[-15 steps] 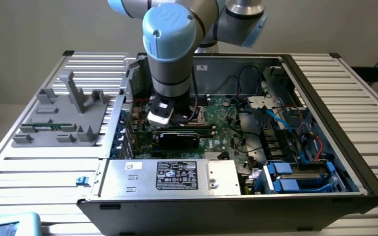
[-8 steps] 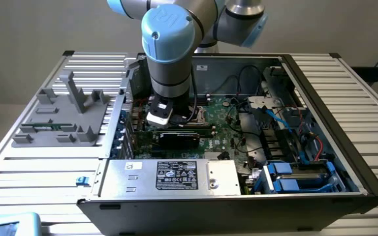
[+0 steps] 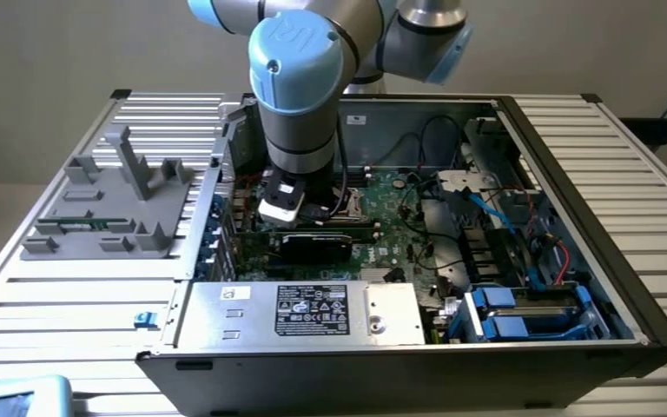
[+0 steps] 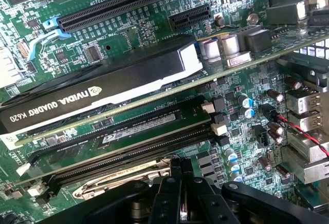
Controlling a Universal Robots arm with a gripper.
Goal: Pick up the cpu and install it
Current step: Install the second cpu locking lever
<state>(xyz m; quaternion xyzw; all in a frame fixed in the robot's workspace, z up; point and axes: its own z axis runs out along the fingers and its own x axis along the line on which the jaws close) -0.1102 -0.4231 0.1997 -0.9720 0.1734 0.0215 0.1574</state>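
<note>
The grey robot arm with pale blue joint caps (image 3: 296,78) reaches down at a slant, wrist tilted. Its black gripper (image 4: 177,183) hangs low beneath the wrist, fingers (image 4: 165,196) pressed together.

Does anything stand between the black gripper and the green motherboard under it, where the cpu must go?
Nothing visible does. The black gripper hangs close over a shiny metal frame on the green motherboard. The black NVIDIA graphics card stands beside it, not beneath. The cpu itself I cannot make out.
</note>
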